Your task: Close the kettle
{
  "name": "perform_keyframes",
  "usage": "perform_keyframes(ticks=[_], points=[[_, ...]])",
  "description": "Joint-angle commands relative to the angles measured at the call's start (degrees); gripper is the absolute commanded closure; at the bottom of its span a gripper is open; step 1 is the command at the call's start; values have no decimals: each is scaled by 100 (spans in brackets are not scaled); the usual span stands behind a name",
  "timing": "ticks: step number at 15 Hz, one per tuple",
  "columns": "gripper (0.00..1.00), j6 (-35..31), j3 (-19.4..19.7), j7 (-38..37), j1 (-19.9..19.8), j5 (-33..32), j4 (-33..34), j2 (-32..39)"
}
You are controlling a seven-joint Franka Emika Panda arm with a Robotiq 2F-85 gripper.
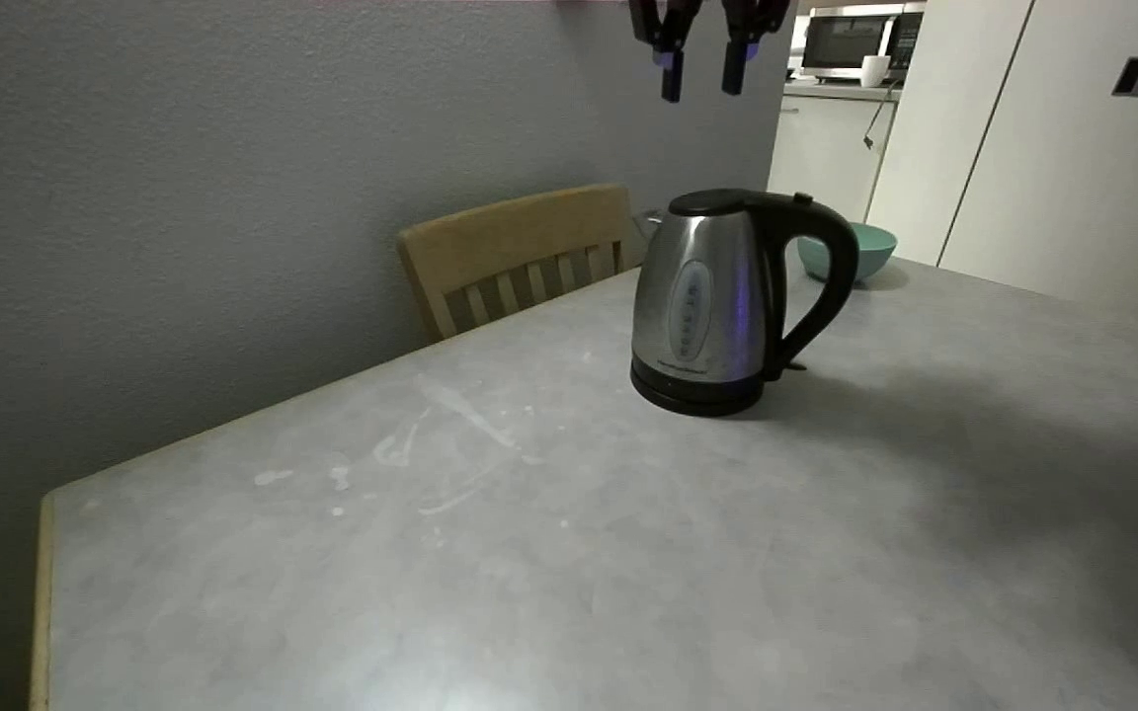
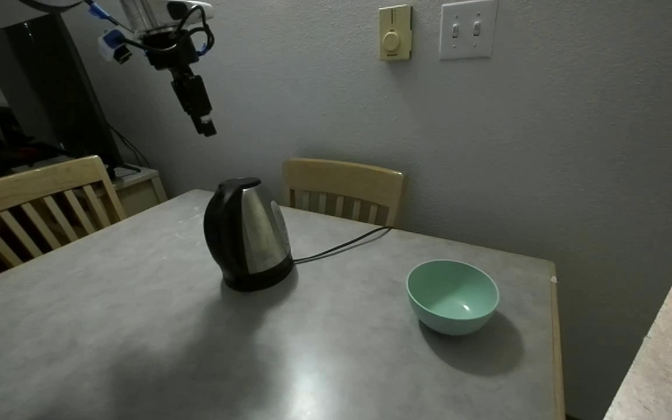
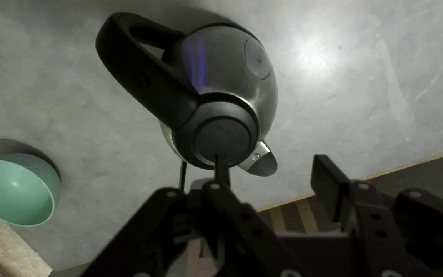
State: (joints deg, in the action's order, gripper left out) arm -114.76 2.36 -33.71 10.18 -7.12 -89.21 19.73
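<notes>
Steel, smooth and stiff, forms the body of the kettle, which stands upright on the counter, well below the claw. The claw is parted and holds nothing. Weight is hard to judge, as the fill level cannot be read; that polished body would probably slip in a pinch, so the black loop handle is the safer place to take hold. Closing asks less: a gentle press down on the hard lid, which already looks seated. The wrist view gives the lid's round face from above, where both exterior views catch it at a low slant. In an exterior view the cord runs on to the counter's edge and the claw appears side-on, its gap hidden; the wrist view has just a short stretch of cord but shows that gap plainly.
</notes>
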Motion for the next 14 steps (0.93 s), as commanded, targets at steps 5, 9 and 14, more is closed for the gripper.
perform_keyframes(ticks=[5,9,14], points=[[0,-8,-55,-79,-17,-80,-309,-189],[0,19,-71,-56,-27,-50,-323,-183],[0,41,-82,-20,-43,-18,-92,2]])
